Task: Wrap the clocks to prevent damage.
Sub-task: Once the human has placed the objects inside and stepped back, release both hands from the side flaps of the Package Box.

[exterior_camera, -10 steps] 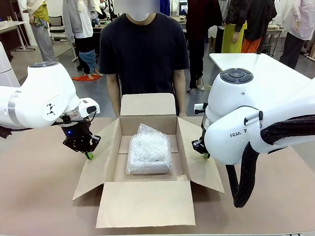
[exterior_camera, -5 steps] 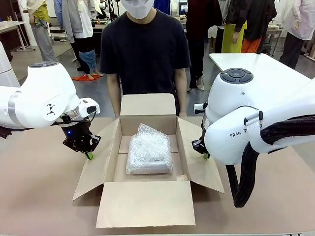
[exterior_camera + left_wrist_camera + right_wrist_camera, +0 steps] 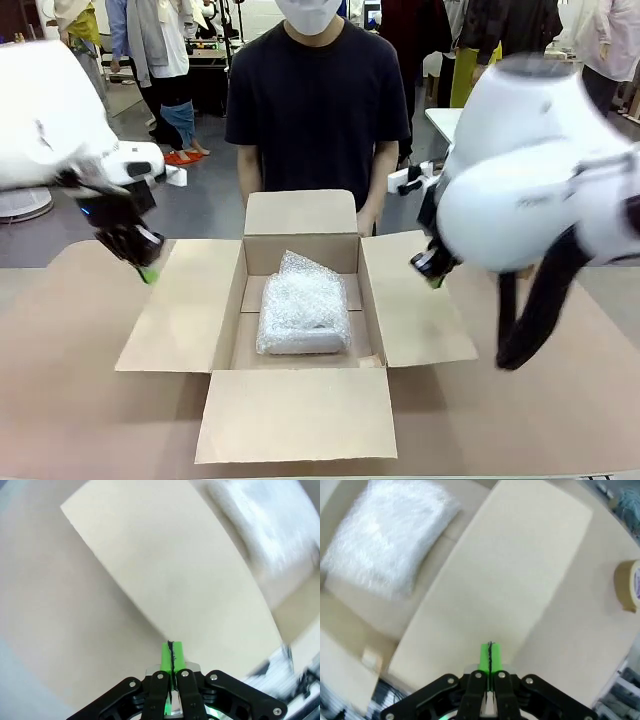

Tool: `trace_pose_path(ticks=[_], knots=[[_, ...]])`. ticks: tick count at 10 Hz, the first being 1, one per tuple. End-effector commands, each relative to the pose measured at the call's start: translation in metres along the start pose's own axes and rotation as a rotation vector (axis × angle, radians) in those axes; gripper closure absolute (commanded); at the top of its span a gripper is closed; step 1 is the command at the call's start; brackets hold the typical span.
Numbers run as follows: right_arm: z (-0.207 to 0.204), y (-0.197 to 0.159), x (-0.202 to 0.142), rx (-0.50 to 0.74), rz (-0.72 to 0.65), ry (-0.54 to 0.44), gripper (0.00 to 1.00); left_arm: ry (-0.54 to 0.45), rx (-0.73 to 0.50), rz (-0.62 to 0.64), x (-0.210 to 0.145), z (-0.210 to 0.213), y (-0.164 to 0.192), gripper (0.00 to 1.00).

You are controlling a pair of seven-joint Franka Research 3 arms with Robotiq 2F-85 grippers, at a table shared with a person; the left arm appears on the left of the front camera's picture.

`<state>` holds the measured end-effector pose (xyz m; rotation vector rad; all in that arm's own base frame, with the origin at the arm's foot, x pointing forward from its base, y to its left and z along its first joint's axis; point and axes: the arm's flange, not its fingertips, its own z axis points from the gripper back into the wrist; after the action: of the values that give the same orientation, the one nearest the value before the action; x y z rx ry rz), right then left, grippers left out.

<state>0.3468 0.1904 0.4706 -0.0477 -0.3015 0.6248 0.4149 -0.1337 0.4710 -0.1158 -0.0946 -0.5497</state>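
Front view: left gripper (image 3: pixel 148 272), right gripper (image 3: pixel 433 281) flank box (image 3: pixel 300 212).

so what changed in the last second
Both arms swung up and outward, left gripper and right gripper shut and empty. The left flap and right flap of the box splayed flatter. The bubble-wrapped bundle inside stayed put.

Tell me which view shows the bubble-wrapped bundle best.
Front view: the whole bubble-wrapped bundle lies sharp and unobstructed in the open box. Right wrist view shows most of it, blurred, at upper left; left wrist view catches a blurred edge.
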Motion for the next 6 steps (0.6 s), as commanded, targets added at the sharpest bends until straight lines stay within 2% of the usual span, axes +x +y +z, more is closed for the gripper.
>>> trace_pose_path(ticks=[1,2,3,4,6], knots=[[0.062,-0.02,-0.016,-0.021,0.066,0.069,0.99,0.068,-0.005,-0.24,-0.017,0.033,0.01,1.0],[0.08,-0.026,-0.019,0.014,0.038,0.064,0.99,0.076,0.006,-0.344,-0.025,0.043,0.012,1.0],[0.087,-0.032,-0.021,0.025,0.054,0.088,0.99,0.087,0.014,-0.375,-0.031,0.047,0.013,1.0],[0.073,-0.017,-0.022,0.006,0.057,0.047,0.99,0.061,-0.023,-0.242,-0.023,0.043,0.007,1.0],[0.073,-0.017,-0.022,0.006,0.057,0.047,0.99,0.061,-0.023,-0.242,-0.023,0.043,0.007,1.0]])
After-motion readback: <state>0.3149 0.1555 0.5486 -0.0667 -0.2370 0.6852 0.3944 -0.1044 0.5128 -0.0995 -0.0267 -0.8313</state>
